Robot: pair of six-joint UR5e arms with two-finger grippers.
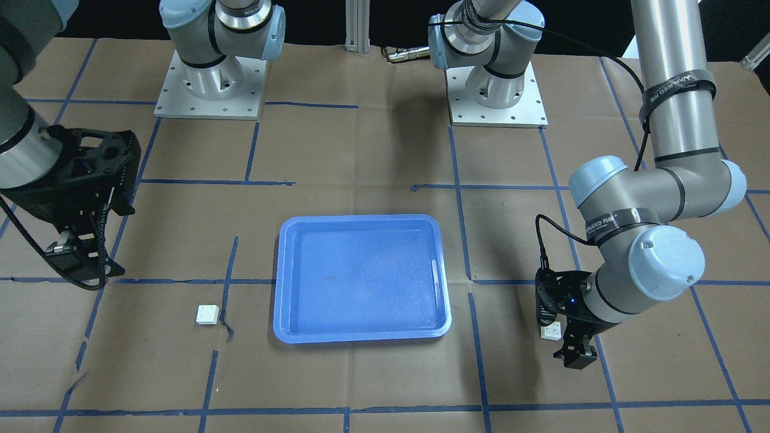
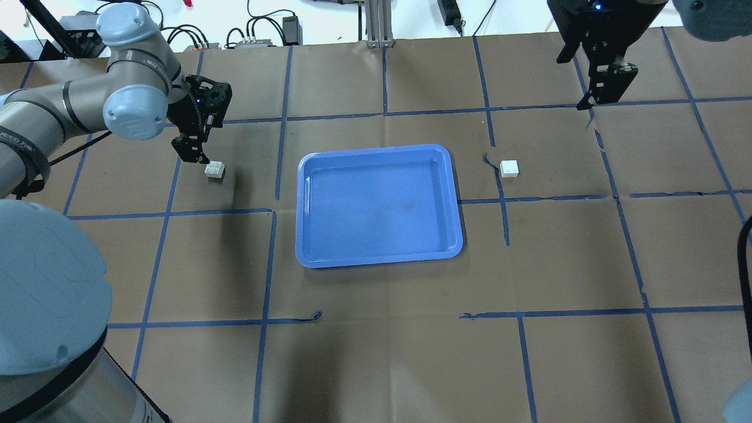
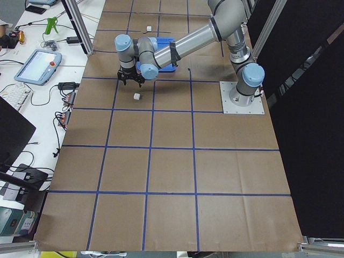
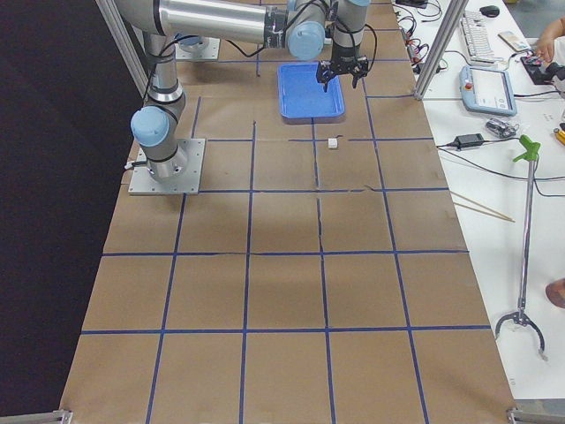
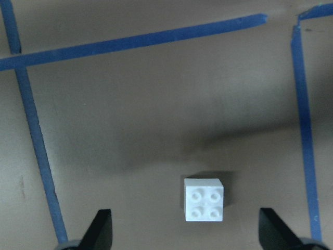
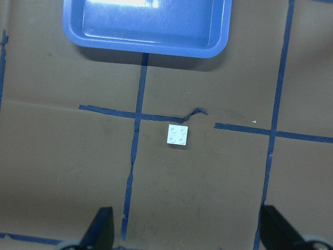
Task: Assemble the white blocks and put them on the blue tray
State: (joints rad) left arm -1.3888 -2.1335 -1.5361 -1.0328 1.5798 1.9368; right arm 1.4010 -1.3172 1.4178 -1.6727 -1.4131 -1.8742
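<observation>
Nearest the overhead camera, the left arm's grey-blue joint housing [image 2: 41,288] fills the lower left corner. It is cut off by the frame and hides part of the tabletop [image 2: 376,364], which is brown paper gridded with blue tape. Beyond it, at mid-tabletop, sits the blue tray [image 2: 376,235]: rectangular, with rounded corners, a shallow raised rim and faint scuffs on its floor. Both white blocks lie on the tabletop outside the tray, one to either side, level with its far half and well apart from each other. Each is a small square brick with four round studs facing up; the undersides cannot be seen. The left-side white block [image 2: 214,170] lies near the tray's left rim, and the right-side white block [image 2: 509,168] lies near the right rim, beside a torn tape line. Further back, the left end effector [image 5: 188,233] hangs low over the left-side white block, fingers spread wide to either side and not touching it. Only its fingertips show in the wrist view, and in the front-facing view it partly hides that block. Farthest, the right end effector [image 6: 188,232], its body cut off by the overhead view's top edge, is raised well apart from the right-side white block, fingers likewise spread.
</observation>
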